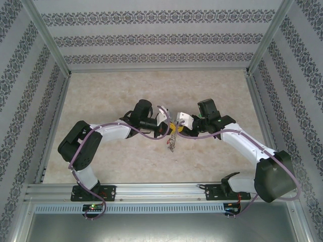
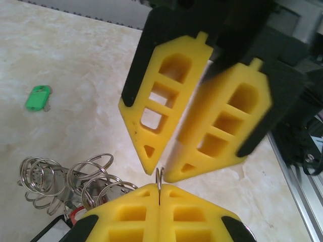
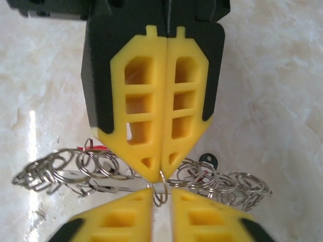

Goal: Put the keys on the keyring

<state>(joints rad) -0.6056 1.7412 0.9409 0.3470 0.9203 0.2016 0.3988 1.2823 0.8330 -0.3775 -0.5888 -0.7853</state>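
**TABLETOP CENTRE: KEYRING LOOP HELD TIP TO TIP**

The work surface is a pale marbled tabletop (image 1: 111, 96), walled on three sides by patterned panels. At its centre is the keyring (image 1: 173, 142), a silvery loop fringed with many small wire links.

1. **Position.** In the top view the keyring trails from the point where the two arms meet toward their bases. In the right wrist view its links spread left and right across the picture, so the long axis lies crosswise to both sets of fingers. Whether the links rest on the tabletop or hang just clear cannot be told.

2. **Left gripper (image 2: 159, 195).** The fingers are fully closed and pinch one thin loop of the keyring edge-on at the tips.

3. **Right gripper (image 3: 161, 194).** The fingers are narrowly apart, tip to tip with the left pair. The same loop stands in the gap. Contact with either pad cannot be confirmed.

4. **Keys.** A red key (image 2: 75, 216) shows partly hidden among the links, just beside the left fingers. A green tag (image 2: 38, 97) lies on the tabletop well apart.

5. **Assessment.** The left arm acts as the holder. The right arm is equally near and not clamped, so it is likely the one free to work a key onto the pinched loop, approaching along the loop's plane.
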